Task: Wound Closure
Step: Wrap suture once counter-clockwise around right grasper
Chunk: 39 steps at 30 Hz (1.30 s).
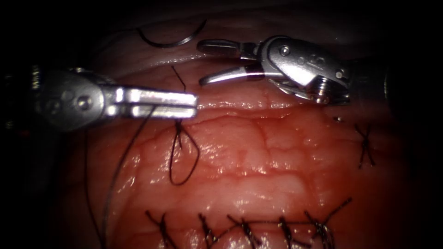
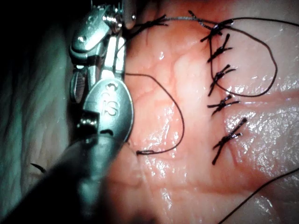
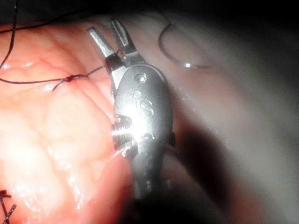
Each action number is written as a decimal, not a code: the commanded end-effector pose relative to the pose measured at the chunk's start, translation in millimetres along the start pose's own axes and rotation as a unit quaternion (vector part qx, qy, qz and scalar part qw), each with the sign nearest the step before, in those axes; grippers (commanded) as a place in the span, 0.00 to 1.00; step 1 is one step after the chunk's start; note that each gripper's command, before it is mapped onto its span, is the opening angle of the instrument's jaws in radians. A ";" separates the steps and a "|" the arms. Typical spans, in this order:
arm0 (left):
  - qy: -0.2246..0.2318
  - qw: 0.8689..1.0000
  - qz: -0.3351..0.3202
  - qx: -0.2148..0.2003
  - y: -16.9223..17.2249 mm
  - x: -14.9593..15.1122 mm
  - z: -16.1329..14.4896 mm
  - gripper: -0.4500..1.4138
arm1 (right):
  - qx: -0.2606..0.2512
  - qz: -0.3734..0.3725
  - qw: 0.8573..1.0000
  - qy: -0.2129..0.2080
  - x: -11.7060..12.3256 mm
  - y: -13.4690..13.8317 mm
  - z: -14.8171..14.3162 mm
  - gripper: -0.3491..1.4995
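While free – needle (image 1: pixel 171 40) ends upward

Glossy wet tissue (image 1: pixel 258 152) — polished metal claws, dark matt thread (image 1: pixel 184 152).

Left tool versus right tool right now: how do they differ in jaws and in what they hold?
The left tool has its jaws shut on the thread; the right tool has its jaws open and holds nothing. The left tool sits over the tissue; the right sits nearer the needle, which lies loose. Both are needle drivers.
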 end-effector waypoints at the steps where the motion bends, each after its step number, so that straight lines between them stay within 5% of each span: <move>1: 0.004 1.000 0.000 0.001 -0.5 -0.9 0.5 0.00 | -0.003 -0.001 1.000 0.006 -1.2 -0.7 1.4 0.00; 7: 0.016 1.000 -0.005 0.010 -2.4 -2.7 0.3 0.00 | -0.015 -0.003 1.000 0.021 -3.9 -2.4 4.0 0.00; 16: 0.027 0.999 0.002 0.026 -4.7 -5.2 0.1 0.00 | 0.033 -0.005 0.998 0.058 -7.1 -5.0 7.3 0.00; 32: -0.007 0.999 0.023 0.043 -4.8 -14.4 -1.6 0.00 | 0.053 0.089 0.982 0.158 -6.3 -7.4 7.8 0.00; 39: -0.007 0.999 0.018 0.041 -2.9 -17.3 -3.4 0.00 | -0.008 0.112 0.977 0.184 -5.6 -6.1 6.3 0.00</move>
